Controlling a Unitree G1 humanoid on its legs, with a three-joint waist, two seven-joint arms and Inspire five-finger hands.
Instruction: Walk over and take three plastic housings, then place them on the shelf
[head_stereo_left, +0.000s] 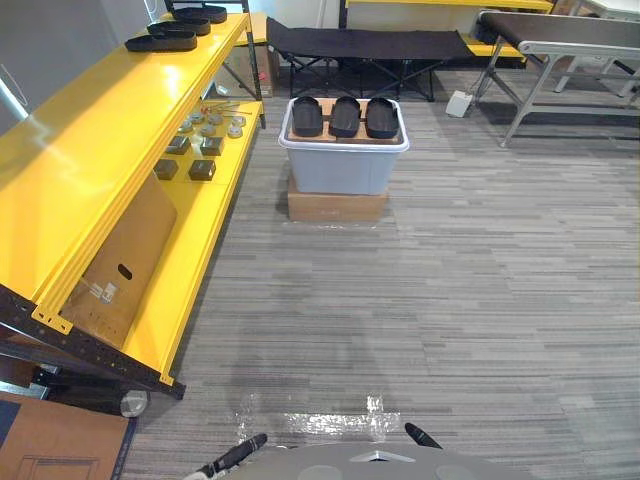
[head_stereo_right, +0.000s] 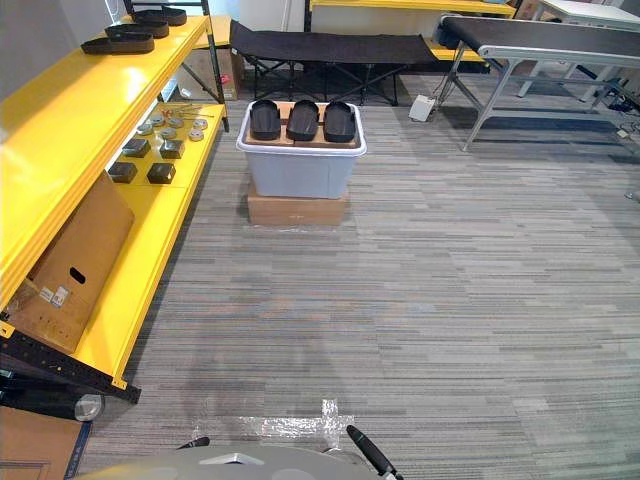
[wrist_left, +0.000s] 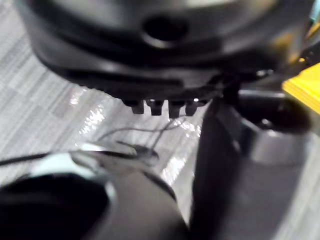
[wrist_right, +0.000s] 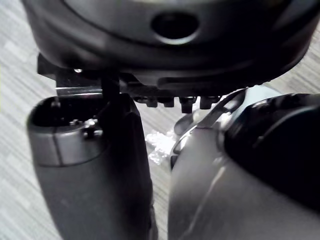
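While the three plastic housings (head_stereo_left: 344, 116) lie side by side atop the grey bin (head_stereo_left: 343, 172) on its cardboard box (head_stereo_left: 337, 207), beside the yellow shelf (head_stereo_left: 100, 150), you see your left hand (head_stereo_left: 243, 450) and right hand (head_stereo_right: 370, 452) low at the near edge, well apart from them. Their fingers are straight, not curled.

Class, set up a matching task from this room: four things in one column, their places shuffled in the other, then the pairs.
Things:
1. black housings
2. grey bin
3. cardboard sheet
4. black cot

Places:
A. on a cardboard box on the floor
B. behind the grey bin
C. leaning in the lower level of the yellow shelf
D. in a row on top of the grey bin

Pairs: 1-D, 2-A, 3-C, 4-B
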